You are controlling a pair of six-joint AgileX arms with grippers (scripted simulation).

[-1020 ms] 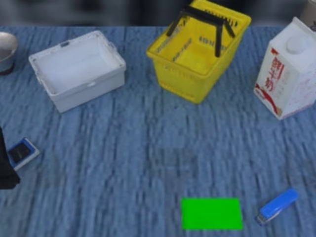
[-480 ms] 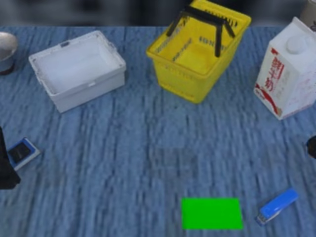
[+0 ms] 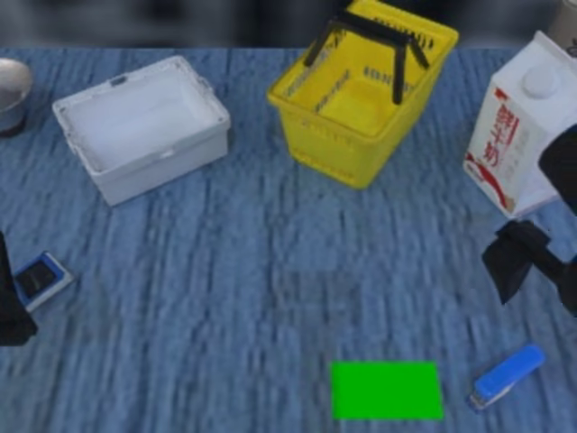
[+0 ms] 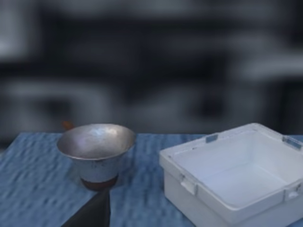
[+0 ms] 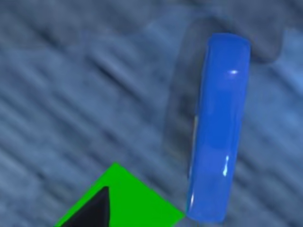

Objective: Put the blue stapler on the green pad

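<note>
The blue stapler [image 3: 507, 375] lies slanted on the blue cloth near the front right corner, just right of the green pad [image 3: 387, 390] and apart from it. My right gripper [image 3: 511, 264] hovers open and empty over the cloth, behind the stapler and in front of the milk carton. The right wrist view looks down on the stapler [image 5: 218, 127] and a corner of the pad [image 5: 137, 203], with one dark fingertip [image 5: 97, 210] over that corner. My left gripper [image 3: 11, 316] is parked at the left edge, open.
A yellow basket [image 3: 361, 99] with black handles stands at the back centre, a white tub [image 3: 140, 126] at the back left. A milk carton [image 3: 518, 135] is at the right, a metal bowl [image 3: 11, 90] at the far left. A blue-edged square object [image 3: 38, 280] lies by the left arm.
My right arm has come in from the right edge and now reaches over the cloth behind the stapler. The stapler, the pad and the left arm have not moved.
</note>
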